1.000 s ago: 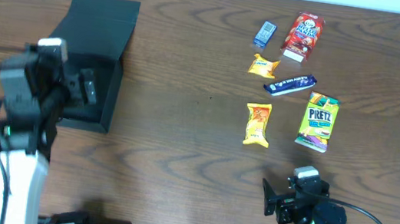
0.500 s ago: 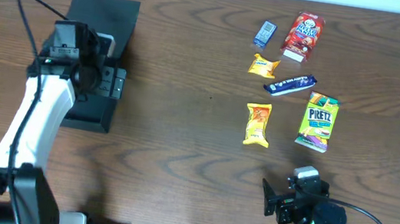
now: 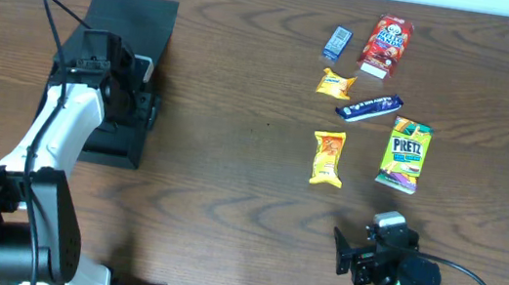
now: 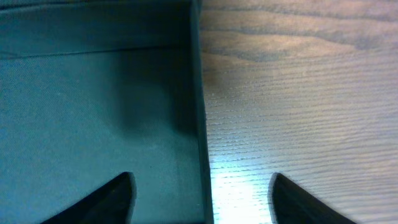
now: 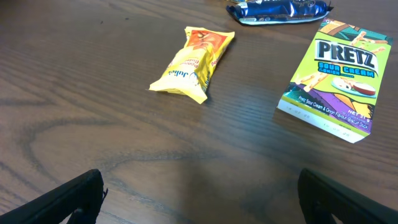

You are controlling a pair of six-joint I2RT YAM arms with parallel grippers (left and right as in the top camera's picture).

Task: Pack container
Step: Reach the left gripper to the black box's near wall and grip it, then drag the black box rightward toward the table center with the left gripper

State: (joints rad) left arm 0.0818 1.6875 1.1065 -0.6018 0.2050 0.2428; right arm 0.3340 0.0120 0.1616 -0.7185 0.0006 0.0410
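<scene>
The black container lies at the table's left, its flap lid open toward the back. My left gripper is open and hangs over the container's right wall. In the left wrist view the wall runs between my two fingers, one finger over the box floor and one over the table. My right gripper is open and empty near the front edge, its fingers apart over bare wood. Snacks lie at the right: a yellow packet and a green Pretz box.
Further back lie a blue bar, a small yellow packet, a small blue packet and a red box. The table is brown wood.
My left arm swung back and right from the container's left side to its right wall, then settled slightly lower. The right arm and snacks have not moved.
</scene>
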